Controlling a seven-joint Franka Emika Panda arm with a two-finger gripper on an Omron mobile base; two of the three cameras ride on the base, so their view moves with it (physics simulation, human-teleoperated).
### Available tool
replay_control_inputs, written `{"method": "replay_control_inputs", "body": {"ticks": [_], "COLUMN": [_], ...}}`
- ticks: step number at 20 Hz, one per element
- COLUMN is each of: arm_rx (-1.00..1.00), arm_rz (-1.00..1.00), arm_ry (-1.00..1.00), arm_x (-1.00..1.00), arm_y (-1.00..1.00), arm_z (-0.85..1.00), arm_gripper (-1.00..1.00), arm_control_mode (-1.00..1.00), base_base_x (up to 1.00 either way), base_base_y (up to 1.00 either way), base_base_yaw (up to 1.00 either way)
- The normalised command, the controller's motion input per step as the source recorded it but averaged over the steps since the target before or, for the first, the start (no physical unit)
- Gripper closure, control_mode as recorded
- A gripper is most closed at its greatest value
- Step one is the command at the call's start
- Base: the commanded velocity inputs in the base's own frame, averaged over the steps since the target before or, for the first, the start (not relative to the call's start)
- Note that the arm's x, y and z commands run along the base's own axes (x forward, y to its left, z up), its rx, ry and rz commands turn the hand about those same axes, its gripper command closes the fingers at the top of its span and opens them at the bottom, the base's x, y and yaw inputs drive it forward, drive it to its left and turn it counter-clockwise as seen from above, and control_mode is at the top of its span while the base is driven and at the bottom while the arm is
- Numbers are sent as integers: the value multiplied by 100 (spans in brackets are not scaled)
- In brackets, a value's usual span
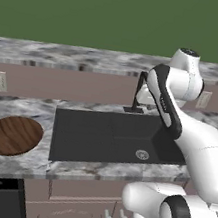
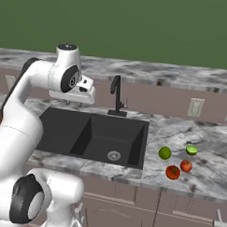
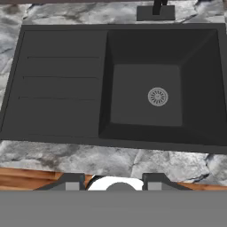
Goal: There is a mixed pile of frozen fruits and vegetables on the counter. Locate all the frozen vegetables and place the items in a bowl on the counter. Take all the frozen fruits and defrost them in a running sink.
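No readable text, label, brand, number or sign appears anywhere in these pictures. The counter (image 2: 198,133), the sink (image 1: 111,134), the bowl (image 1: 12,134) and the wall outlets (image 2: 195,107) all carry plain surfaces without lettering or markings.

Sink (image 2: 98,135) set mid-counter (image 2: 180,130), faucet (image 2: 117,96) at its far edge. Bowl (image 1: 12,135) on counter left of sink. Four pile items (image 2: 178,160) right of sink, close together.
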Motion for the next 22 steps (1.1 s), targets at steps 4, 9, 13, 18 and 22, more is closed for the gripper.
{"method": "replay_control_inputs", "body": {"ticks": [4,9,13,18,22], "arm_rx": [0,0,0,0,0], "arm_rz": [0,0,-9,-11,-11], "arm_ry": [0,0,-1,2,6], "arm_x": [-6,-22,-34,-22,-18], "arm_y": [-1,-28,-44,-64,-77], "arm_z": [0,0,0,-2,-14], "arm_gripper": [-100,-100,-100,-100,-100], "arm_control_mode": [-100,-100,-100,-100,-100], "base_base_x": [0,0,0,0,0], "base_base_y": [0,0,0,0,0], "base_base_yaw": [0,0,0,0,0]}}
